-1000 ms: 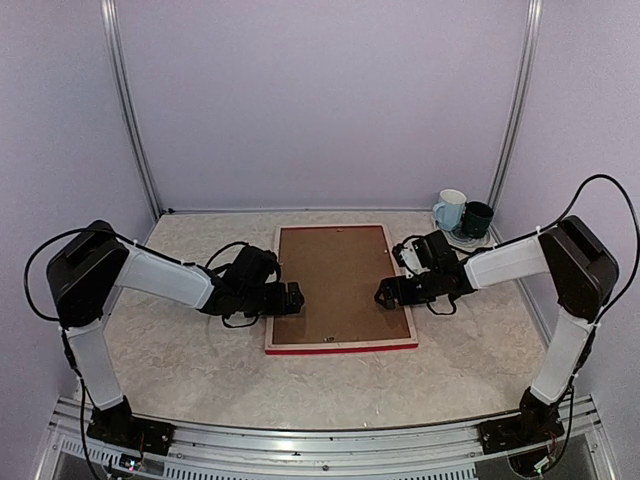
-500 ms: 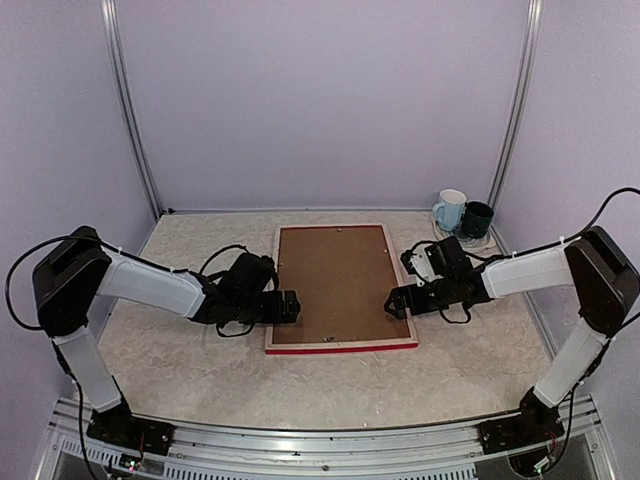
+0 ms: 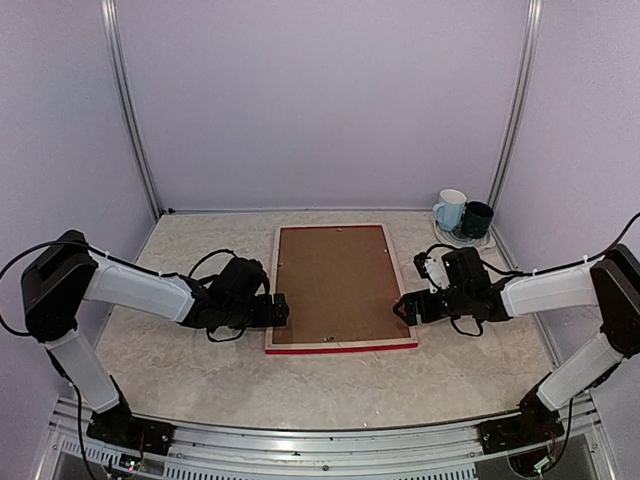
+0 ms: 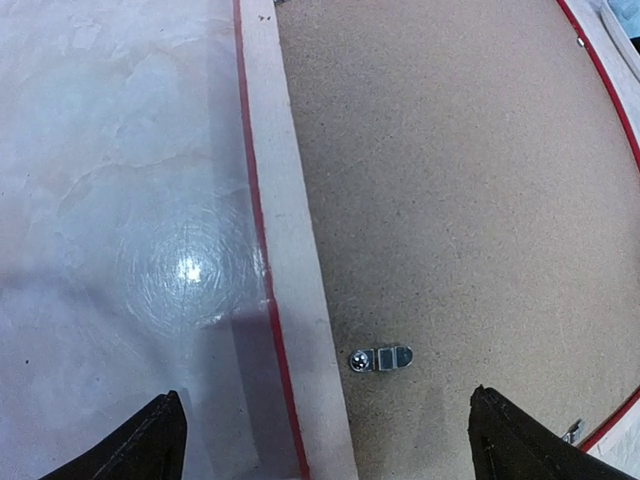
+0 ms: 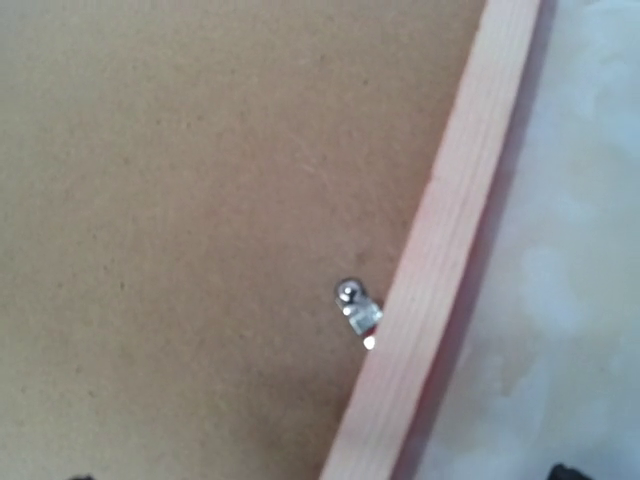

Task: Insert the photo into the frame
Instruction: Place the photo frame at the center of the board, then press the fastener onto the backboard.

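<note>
Evidently both pincers are idle. The left gripper has its jaws spread fully wide and grips nothing. In its wrist view the two dark fingertips stand on either side of the pale rail of the frame and of a small metal clip, without touching them. The right gripper is wide open and empty too, over the opposite rail, where a second clip sits at the edge of the backing board. The frame lies flat and face down on the table, with the left gripper at its 9 o'clock side and the right one at 3 o'clock. I judge that this lets each arm reach the clip on its own side. The brown board fills the opening, so the photo shows in no view; whether it lies underneath, I cannot tell. A light blue mug and a dark mug stand at 1 o'clock, well apart from the work.
</note>
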Tool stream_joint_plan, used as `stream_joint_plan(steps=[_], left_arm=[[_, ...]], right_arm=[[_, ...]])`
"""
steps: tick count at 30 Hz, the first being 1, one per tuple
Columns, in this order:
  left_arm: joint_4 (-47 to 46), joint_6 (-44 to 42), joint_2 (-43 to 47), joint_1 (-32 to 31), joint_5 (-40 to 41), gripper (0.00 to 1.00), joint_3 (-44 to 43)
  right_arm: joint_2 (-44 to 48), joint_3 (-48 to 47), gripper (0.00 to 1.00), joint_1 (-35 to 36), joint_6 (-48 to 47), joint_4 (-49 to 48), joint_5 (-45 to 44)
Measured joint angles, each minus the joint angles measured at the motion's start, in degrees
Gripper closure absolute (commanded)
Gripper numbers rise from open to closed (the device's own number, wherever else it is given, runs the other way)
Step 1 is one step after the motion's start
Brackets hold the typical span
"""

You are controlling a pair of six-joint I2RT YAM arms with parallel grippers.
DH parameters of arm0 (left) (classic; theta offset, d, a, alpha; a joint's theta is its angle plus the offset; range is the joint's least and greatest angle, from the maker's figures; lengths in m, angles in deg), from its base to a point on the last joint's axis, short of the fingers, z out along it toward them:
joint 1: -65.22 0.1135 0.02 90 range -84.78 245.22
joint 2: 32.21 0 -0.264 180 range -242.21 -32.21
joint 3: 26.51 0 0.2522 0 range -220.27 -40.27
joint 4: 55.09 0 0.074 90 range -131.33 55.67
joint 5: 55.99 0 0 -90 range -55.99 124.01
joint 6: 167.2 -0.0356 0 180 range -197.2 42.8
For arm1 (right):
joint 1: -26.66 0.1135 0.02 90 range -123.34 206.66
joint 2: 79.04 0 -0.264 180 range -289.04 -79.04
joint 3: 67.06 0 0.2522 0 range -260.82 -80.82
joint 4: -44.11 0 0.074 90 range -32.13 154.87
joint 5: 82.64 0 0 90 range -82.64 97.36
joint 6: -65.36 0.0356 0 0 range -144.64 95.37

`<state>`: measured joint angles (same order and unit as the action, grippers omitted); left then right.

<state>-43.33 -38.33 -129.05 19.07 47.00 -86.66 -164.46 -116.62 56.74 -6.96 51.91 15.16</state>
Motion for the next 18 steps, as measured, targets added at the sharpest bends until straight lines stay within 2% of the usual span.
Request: stream_joint_plan(steps=[18], left_arm=[[1.0,0.9,-5.0,2.6,1.4,0.08,-3.6]], right_arm=[[-1.4,0.8,0.03,0.0,1.1,-3.4,-1.2]])
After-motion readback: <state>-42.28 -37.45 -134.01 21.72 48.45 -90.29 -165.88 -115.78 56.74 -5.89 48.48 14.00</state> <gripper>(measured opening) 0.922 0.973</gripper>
